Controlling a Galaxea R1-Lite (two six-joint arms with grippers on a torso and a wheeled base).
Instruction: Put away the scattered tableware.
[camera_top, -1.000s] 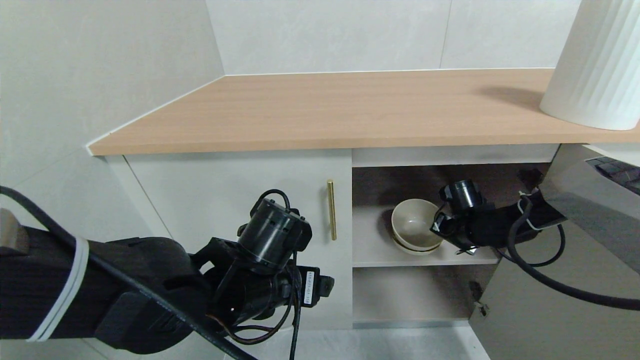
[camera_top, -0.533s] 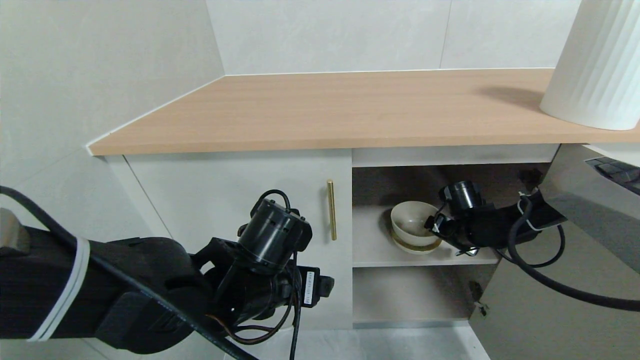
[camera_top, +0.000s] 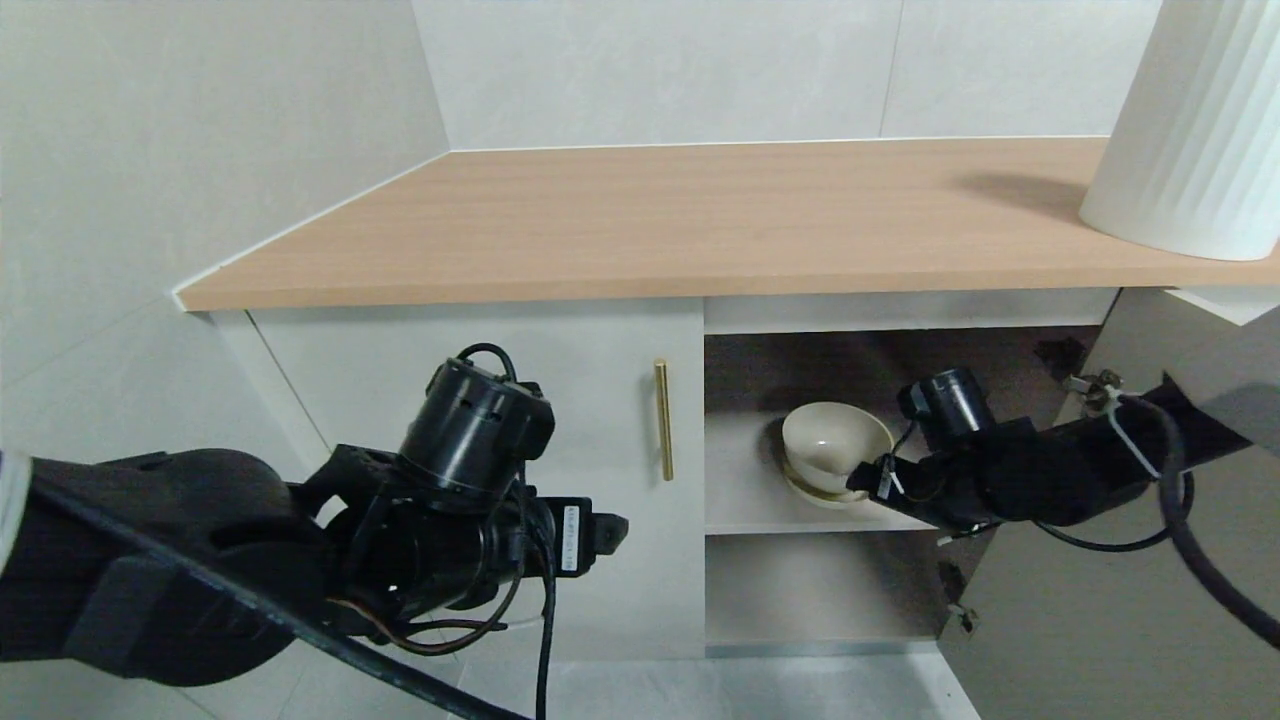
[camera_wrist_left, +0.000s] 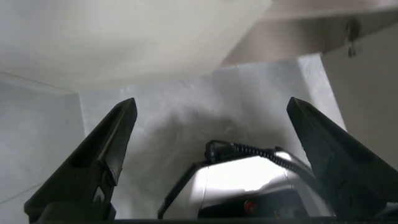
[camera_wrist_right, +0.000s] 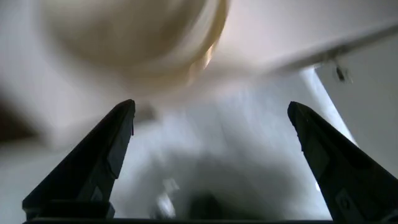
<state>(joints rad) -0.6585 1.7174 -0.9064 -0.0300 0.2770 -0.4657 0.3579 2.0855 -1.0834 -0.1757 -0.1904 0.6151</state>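
1. Right jaws backed off the bowl (camera_top: 835, 445); now wide apart, empty, just beside it.
2. Bowl rests on cupboard shelf (camera_top: 745, 495).
3. Left jaws wide apart, holding nothing, shifted left.

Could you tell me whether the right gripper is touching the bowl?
Apart: in the right wrist view the open right gripper sits short of the bowl, a gap showing between them.

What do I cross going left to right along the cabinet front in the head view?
Left arm → brass door handle → bowl on the cabinet shelf → right arm.
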